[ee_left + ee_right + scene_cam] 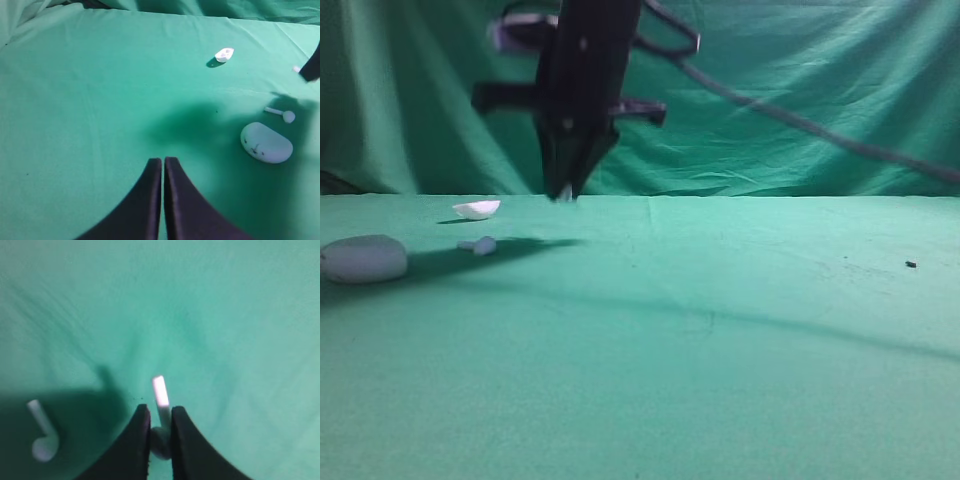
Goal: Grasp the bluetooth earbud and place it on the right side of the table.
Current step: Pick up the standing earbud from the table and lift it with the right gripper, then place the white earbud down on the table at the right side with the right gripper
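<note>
Right fingers (160, 427) pinch earbud (160, 395) above green worktop (720, 330).
Earbud head sits between the finger pads, stem projecting past the tips, clear of the cloth. Left fingers (163, 167) pressed together, empty. Second earbud (479, 245), case (363, 258) and shell (477, 209) lie at left; green backdrop (800, 80) behind.

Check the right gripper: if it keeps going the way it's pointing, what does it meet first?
Probably bare table. The right gripper, shut on the bluetooth earbud, points down at open cloth; the second earbud lies off to the side. Depth is unclear.
</note>
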Controlling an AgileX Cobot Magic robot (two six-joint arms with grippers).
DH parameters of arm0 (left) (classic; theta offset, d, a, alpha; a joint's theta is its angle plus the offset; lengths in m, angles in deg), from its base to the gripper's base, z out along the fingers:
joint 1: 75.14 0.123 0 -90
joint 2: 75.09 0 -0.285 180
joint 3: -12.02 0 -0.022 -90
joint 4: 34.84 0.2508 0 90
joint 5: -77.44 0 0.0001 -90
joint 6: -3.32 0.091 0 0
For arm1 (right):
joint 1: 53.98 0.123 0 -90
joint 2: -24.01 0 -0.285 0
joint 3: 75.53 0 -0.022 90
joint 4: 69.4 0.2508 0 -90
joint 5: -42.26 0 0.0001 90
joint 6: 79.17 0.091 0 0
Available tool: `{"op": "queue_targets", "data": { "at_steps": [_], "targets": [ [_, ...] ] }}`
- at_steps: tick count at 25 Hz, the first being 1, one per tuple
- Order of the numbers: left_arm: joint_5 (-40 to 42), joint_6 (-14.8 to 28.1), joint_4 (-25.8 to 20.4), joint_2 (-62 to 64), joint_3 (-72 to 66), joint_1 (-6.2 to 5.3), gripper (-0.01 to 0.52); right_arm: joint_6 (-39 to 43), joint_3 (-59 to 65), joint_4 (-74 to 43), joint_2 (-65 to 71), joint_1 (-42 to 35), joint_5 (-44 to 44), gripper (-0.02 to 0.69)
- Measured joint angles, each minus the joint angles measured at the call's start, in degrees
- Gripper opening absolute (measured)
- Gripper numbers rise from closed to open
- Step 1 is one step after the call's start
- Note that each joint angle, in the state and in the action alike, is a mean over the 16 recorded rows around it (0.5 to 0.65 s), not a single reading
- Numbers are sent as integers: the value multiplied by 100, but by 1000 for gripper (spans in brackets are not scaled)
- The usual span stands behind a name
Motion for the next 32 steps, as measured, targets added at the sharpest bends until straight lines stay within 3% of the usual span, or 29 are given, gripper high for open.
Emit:
{"op": "queue_targets", "data": {
  "at_steps": [9, 16, 26, 32],
  "targets": [
    [0, 0, 0, 0, 0, 0, 0, 152, 261, -320, -1298, -284, 916, 79],
    [0, 0, 0, 0, 0, 0, 0, 464, 1811, -523, -2753, -1092, 1027, 79],
    [0, 0, 0, 0, 0, 0, 0, 870, 5475, -589, -4274, -2360, -793, 79],
    [0, 0, 0, 0, 0, 0, 0, 953, 6654, -592, -4208, -2634, -1990, 79]
  ]
}}
